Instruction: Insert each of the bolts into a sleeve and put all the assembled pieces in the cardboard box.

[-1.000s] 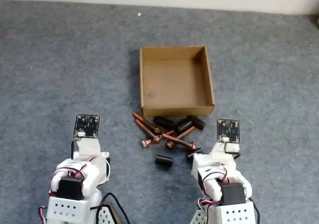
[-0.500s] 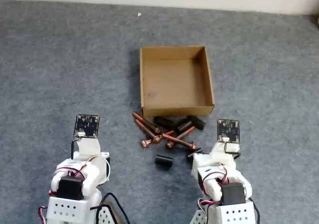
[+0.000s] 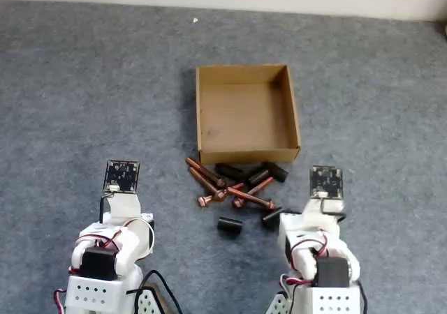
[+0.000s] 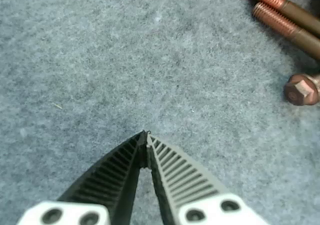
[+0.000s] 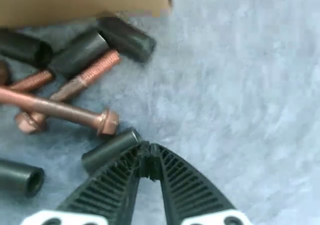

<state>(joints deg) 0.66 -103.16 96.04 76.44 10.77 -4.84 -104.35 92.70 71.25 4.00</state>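
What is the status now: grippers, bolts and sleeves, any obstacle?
Left gripper shut, empty, over carpet. Right gripper shut, empty, next to one sleeve. Bolts and sleeves loose beside empty cardboard box. No obstacle.

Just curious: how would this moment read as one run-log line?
cardboard box: empty | bolts, sleeves: on carpet beside box | left fingers: shut, empty | right fingers: shut, empty

**One overhead camera, two low wrist cameras**

The high view looks steeply down from above the near side, with the cardboard box (image 3: 246, 111) farther off. Each wrist camera rides close over the carpet (image 4: 100, 60), looking past the left gripper (image 4: 146, 135) or the right gripper (image 5: 148, 146). All three views share the bolts (image 3: 216, 185). The right wrist and high views also share the sleeves (image 5: 125, 37).
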